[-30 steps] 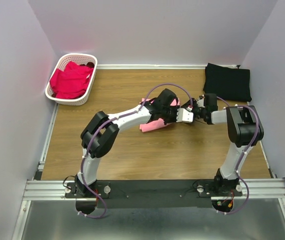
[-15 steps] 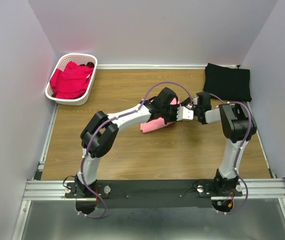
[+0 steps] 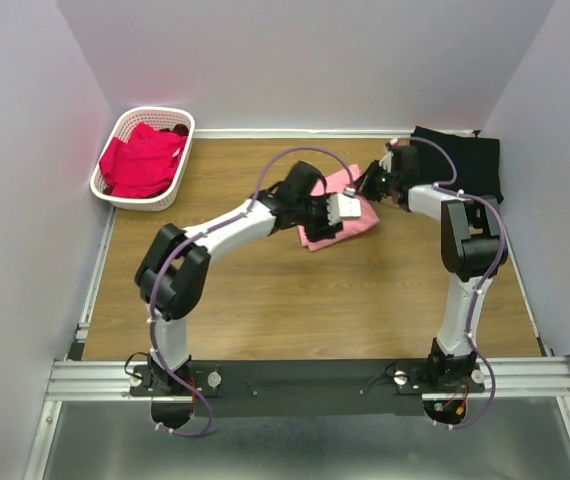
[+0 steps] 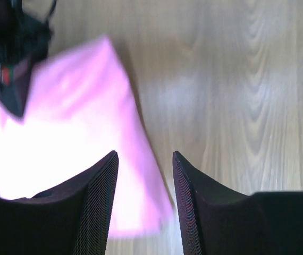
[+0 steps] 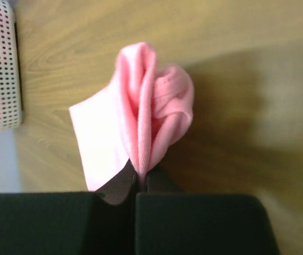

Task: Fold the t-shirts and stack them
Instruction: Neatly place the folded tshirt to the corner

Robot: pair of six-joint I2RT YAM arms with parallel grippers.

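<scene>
There is one basket [image 3: 142,157], white and slotted, in the far left corner of the worktop [image 3: 265,300]. It holds a heap of red t-shirts [image 3: 143,160]; how many are in the heap cannot be told. One black t-shirt [image 3: 457,162] lies folded flat in the far right corner, outside the basket. One pink t-shirt [image 3: 343,212] lies on the worktop between the two, nearer the black one, bunched and partly lifted at its far right edge.

Two arms reach over the pink t-shirt. The right gripper [image 5: 141,174] has its fingers pressed together on a raised fold of the pink cloth, which stands up in a ridge from the pinch. The left gripper [image 4: 143,159] has its fingers apart just above the same shirt; the cloth under it is blurred, and nothing is clamped between them.
</scene>
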